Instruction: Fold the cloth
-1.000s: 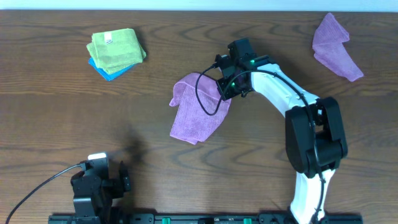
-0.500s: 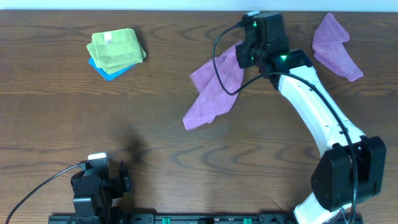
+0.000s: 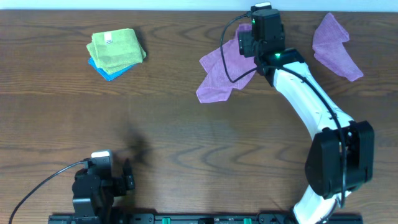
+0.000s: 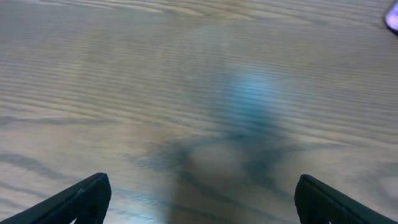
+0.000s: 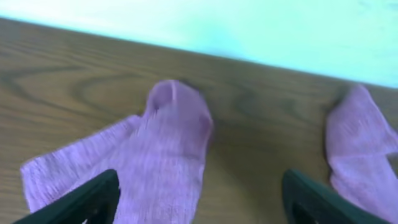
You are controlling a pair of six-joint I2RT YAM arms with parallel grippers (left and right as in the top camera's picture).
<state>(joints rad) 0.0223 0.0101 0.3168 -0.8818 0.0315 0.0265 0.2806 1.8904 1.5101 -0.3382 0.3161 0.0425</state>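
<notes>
Reaches with the right arm from the near right out to the far edge of the table, forearm slanting left. Poises the right gripper above the far right corner of the cloth, jaws spread wide, gripping nothing. Has the cloth lying rumpled on the wood, far and right of centre. Rests the left gripper at the near left, low over bare wood, fingers wide apart and empty.
</notes>
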